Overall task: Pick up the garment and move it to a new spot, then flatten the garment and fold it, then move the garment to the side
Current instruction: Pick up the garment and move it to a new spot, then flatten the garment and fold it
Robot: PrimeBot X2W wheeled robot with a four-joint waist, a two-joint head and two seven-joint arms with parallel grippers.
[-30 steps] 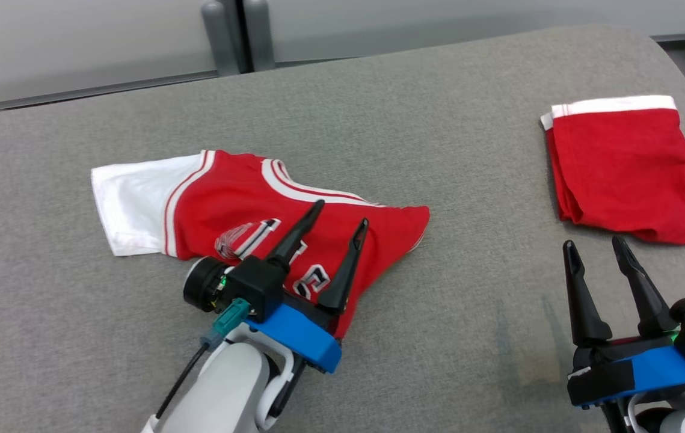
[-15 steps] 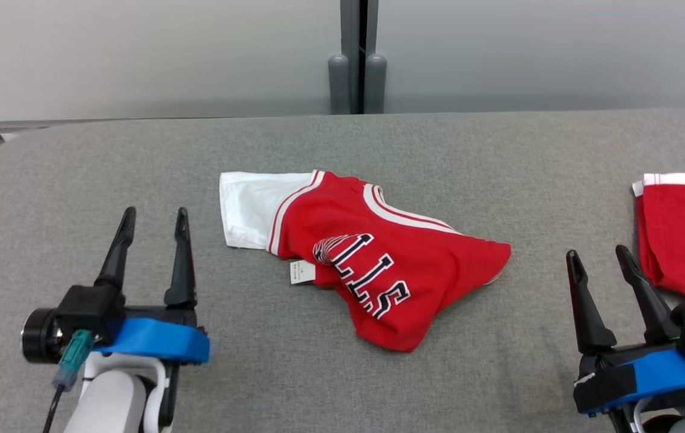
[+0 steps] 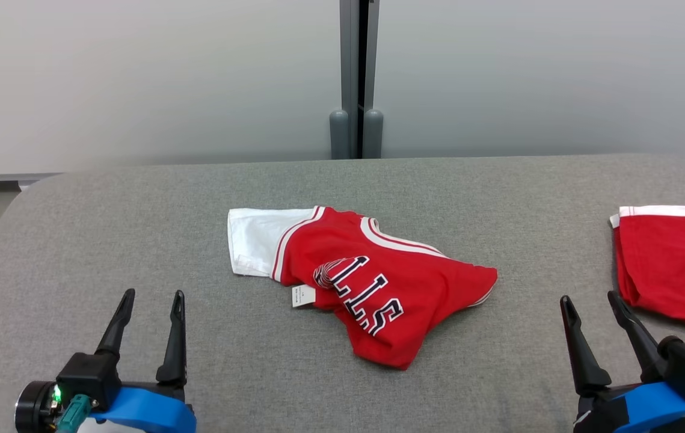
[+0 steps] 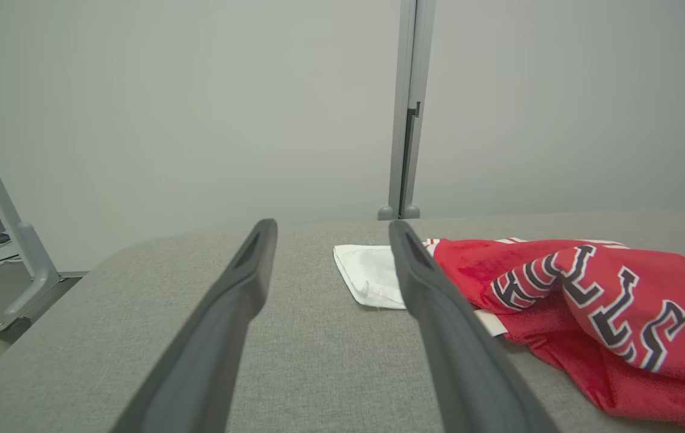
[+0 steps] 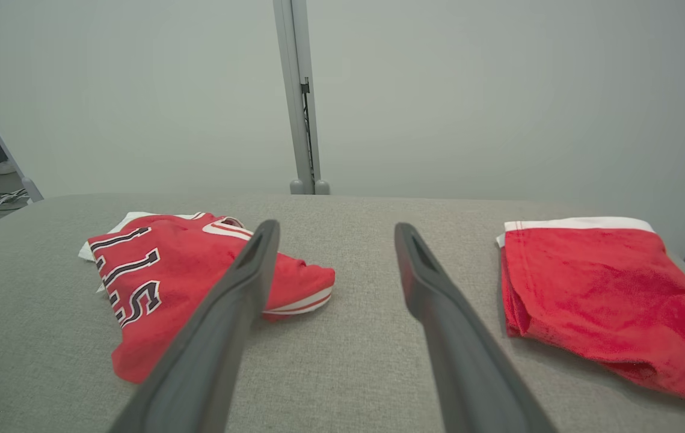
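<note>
- A second ago the left gripper (image 3: 155,293) was over the jersey (image 3: 366,270). Now it sits at the lower left, apart from it. The camera turned too.
- Both jaws are open and hold nothing. The right gripper (image 3: 589,297) is at the lower right.
- The jersey lies bunched mid-frame on the counter (image 3: 138,210).
- To flatten it well, pinch two far edges and pull gently apart.

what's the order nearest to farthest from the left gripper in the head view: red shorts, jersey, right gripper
1. jersey, mid-table, to the right of the left gripper
2. right gripper, lower right
3. red shorts, far right edge
</note>
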